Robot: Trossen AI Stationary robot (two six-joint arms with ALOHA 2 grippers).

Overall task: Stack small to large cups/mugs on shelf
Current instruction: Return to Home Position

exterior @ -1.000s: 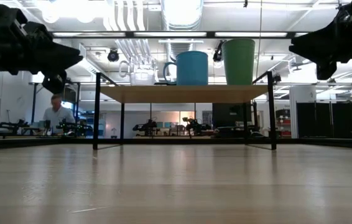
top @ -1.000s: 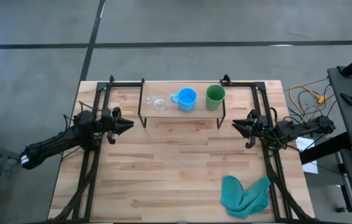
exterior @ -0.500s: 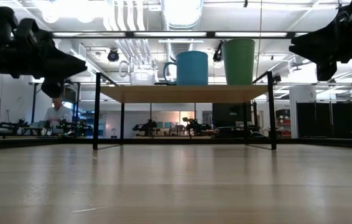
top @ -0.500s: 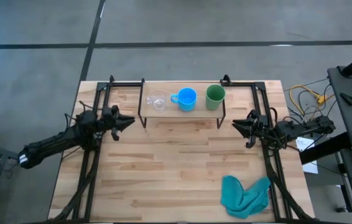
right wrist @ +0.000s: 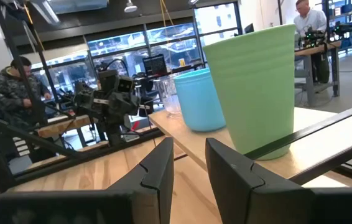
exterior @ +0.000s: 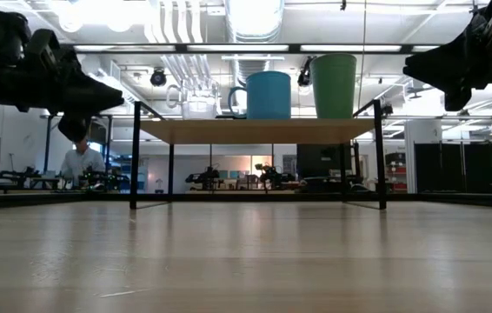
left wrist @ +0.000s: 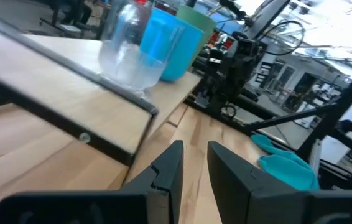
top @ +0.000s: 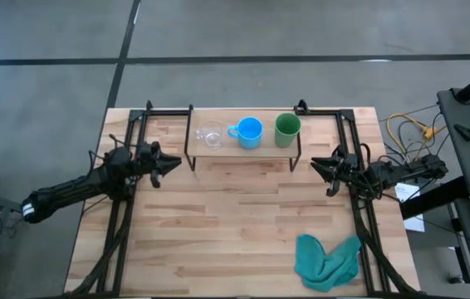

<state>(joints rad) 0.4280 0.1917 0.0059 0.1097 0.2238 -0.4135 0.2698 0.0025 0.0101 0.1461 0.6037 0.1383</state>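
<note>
Three cups stand in a row on the shelf [top: 243, 148], a low rack with a light board top on black wire legs, at the table's far edge. From left to right they are the clear glass cup [top: 210, 134], the blue mug [top: 249, 131] and the green cup [top: 286, 129]. They show again as the glass cup [left wrist: 126, 50], blue mug [left wrist: 173, 43] and green cup [right wrist: 257, 87]. My left gripper [top: 177, 163] [left wrist: 194, 155] hovers off the shelf's left end, narrowly open and holding nothing. My right gripper [top: 315, 168] [right wrist: 188, 155] hovers off the right end, also narrowly open and holding nothing.
A crumpled teal cloth [top: 326, 259] lies near the table's near right corner. Black frame rails [top: 119, 224] run along both sides of the table. Bare wood [top: 235, 216] lies between the arms and in front of the shelf. People [exterior: 76, 161] sit in the room behind.
My left arm has drifted a little toward the far edge and the shelf's left end, with its fingers unchanged. The cups and my right arm have kept still.
</note>
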